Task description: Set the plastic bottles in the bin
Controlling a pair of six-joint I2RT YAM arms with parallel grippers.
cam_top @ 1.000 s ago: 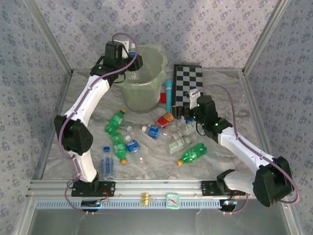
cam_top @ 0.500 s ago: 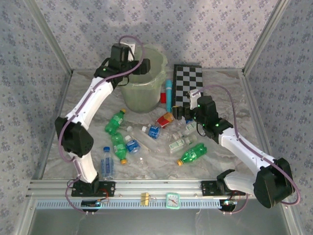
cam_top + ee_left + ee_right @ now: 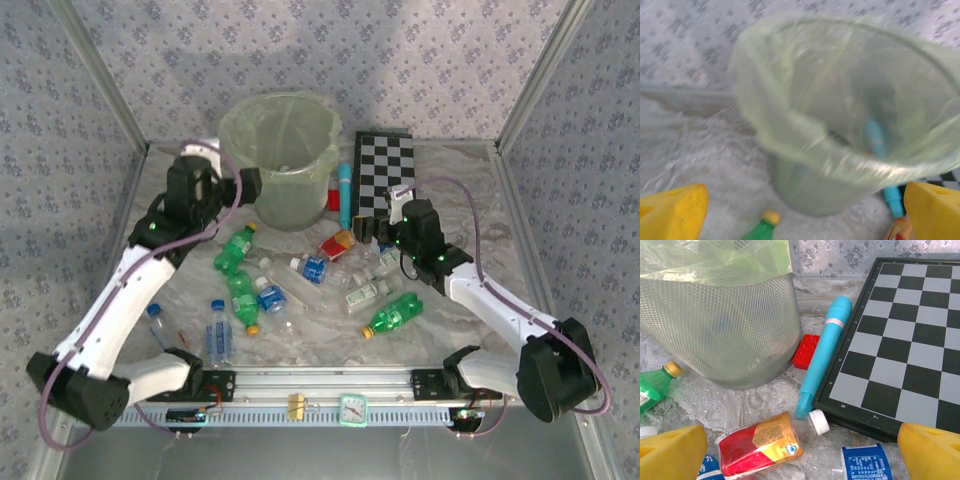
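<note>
Robot test cell, lab-style rig. Floral-patterned panels (image 3: pixel 400 60) enclosing marbled tabletop (image 3: pixel 455 160) on three sides. Metal frame posts (image 3: pixel 540 75) rising at corners. Aluminium rail (image 3: pixel 320 382) running along near edge, carrying left arm (image 3: pixel 120 290) and right arm (image 3: pixel 490 295).

The bin (image 3: pixel 735 335) is translucent pale-green plastic with a fine mesh grain on its wall, and the clear bag (image 3: pixel 715 260) lining it is thin, crinkled and shiny. The worktop (image 3: pixel 757 396) looks like marbled stone with a dull finish. The green bottle (image 3: pixel 395 313) is glossy see-through plastic. The red-labelled bottle (image 3: pixel 760 445) has a slick label and a smooth white cap. The teal tube (image 3: pixel 825 350) is satin plastic, the red block (image 3: pixel 806 351) studded plastic, the checkerboard (image 3: pixel 910 340) flat and matt, and the front rail (image 3: pixel 320 381) brushed metal.
</note>
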